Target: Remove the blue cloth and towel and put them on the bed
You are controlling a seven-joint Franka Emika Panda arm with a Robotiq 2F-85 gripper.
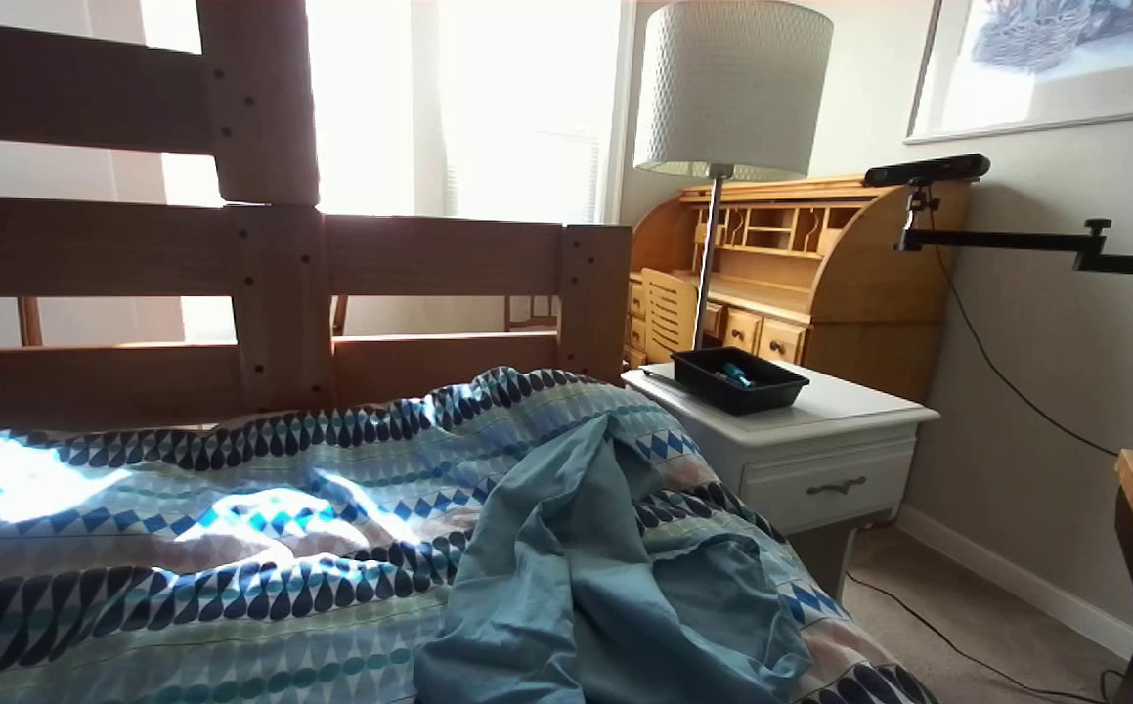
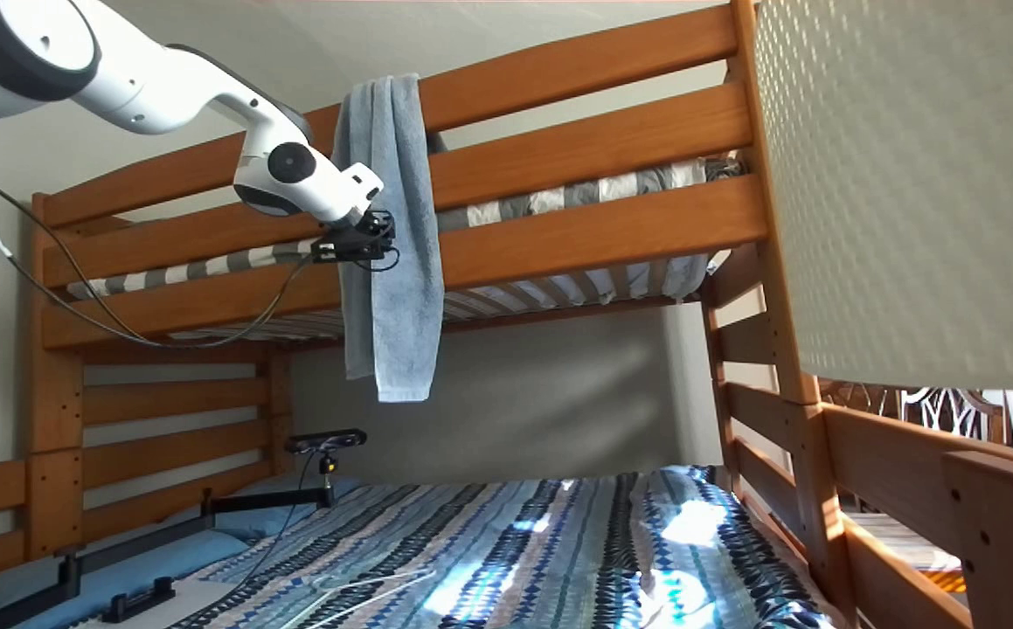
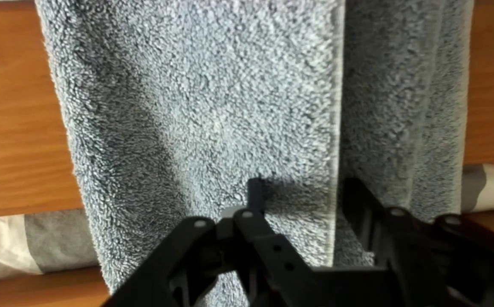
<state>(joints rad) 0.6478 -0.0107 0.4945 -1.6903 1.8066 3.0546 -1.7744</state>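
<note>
The grey-blue towel [image 2: 405, 341] hangs over the top rail of the upper bunk; it fills much of the wrist view [image 3: 229, 106]. My gripper [image 3: 304, 192] is open in front of the towel, one finger on each side of a towel edge. It also shows in an exterior view [image 2: 379, 238]. The bedspread, banded in blue, teal and white, is spread over the lower bed [image 1: 278, 284] and shows in both exterior views [image 2: 506, 542]. The plain blue cloth [image 1: 595, 587] lies crumpled on it.
Horizontal wooden rails [image 2: 611, 218] stand behind the towel, with a striped mattress [image 2: 550, 201] between them. A camera on a black arm [image 2: 327, 441] reaches over the bed. A lamp [image 1: 734, 88] and a white nightstand [image 1: 840, 401] with a black tray [image 1: 742, 399] stand beside it.
</note>
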